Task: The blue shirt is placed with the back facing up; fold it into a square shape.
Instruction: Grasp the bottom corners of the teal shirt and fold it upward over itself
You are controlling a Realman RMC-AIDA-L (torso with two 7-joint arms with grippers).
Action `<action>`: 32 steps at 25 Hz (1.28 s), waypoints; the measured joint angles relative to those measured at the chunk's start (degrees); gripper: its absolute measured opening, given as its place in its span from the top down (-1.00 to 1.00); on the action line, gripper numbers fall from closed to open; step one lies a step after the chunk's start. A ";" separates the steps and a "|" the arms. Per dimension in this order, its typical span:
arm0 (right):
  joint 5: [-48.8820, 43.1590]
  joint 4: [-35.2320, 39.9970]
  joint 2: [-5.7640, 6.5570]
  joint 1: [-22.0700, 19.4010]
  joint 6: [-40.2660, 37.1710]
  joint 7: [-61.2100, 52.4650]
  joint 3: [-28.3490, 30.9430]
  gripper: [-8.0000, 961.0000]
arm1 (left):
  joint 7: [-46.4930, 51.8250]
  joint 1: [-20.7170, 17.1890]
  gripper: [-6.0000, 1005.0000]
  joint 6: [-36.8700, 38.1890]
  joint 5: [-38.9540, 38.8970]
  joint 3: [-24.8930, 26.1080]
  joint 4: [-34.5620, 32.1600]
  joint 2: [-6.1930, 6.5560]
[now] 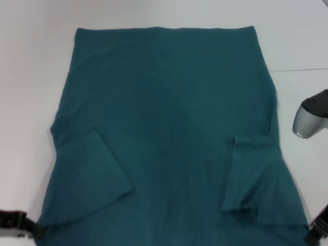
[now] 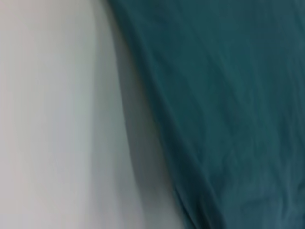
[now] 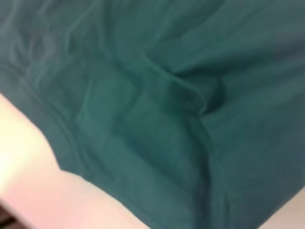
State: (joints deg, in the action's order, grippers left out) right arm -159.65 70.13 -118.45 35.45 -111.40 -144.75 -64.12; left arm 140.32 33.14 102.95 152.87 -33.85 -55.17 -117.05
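The blue shirt (image 1: 169, 128) lies flat on the white table (image 1: 31, 77) with its plain back up and its hem at the far side. Both sleeves are folded inward onto the body, the left sleeve (image 1: 92, 174) and the right sleeve (image 1: 251, 174). My left gripper (image 1: 15, 223) is low at the shirt's near left corner. My right gripper (image 1: 318, 228) is low at the near right corner. The left wrist view shows the shirt's edge (image 2: 228, 95) on the table (image 2: 57, 119). The right wrist view shows wrinkled cloth (image 3: 167, 95) close up.
A grey and black part of my right arm (image 1: 310, 118) hangs over the table to the right of the shirt. A table seam (image 1: 302, 69) runs across at the far right. Bare table surrounds the shirt on the left, right and far sides.
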 joint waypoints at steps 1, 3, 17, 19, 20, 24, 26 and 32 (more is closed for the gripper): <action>-0.03 -0.05 0.08 0.09 -0.98 0.30 -0.21 0.87 | 0.19 0.13 0.90 1.64 1.01 -0.05 -0.10 0.08; -0.07 -1.50 0.57 0.20 -2.71 0.55 -2.82 0.87 | 0.74 0.32 0.90 4.94 2.95 -0.30 -0.20 0.08; 8.11 -11.88 1.02 1.03 -3.29 -0.49 -13.51 0.87 | 3.25 -0.58 0.89 15.61 10.66 -7.98 -0.64 -1.06; 9.48 -11.34 1.24 0.57 -3.29 -0.89 -13.96 0.87 | 3.10 -0.66 0.89 15.61 10.56 -8.61 -0.22 -1.29; 10.30 -10.74 1.40 0.32 -3.25 -0.92 -13.64 0.87 | 2.91 -0.65 0.89 15.61 10.23 -8.45 -0.19 -1.33; 13.17 -7.38 2.88 -0.65 -2.76 -0.24 -9.23 0.87 | 1.25 0.09 0.89 15.50 7.63 -4.38 -0.60 -0.83; 13.44 -6.75 3.85 -0.33 -2.25 1.90 -0.64 0.87 | -0.08 0.81 0.89 14.79 5.73 -0.35 -0.81 -0.13; 13.52 -7.47 4.71 1.80 0.66 5.58 14.26 0.87 | -2.34 2.56 0.89 7.88 -1.74 6.37 -0.32 1.30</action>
State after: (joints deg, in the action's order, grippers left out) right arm -146.13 62.66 -113.73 37.25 -110.74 -139.17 -49.86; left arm 137.98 35.70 110.83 151.14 -27.48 -55.49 -115.75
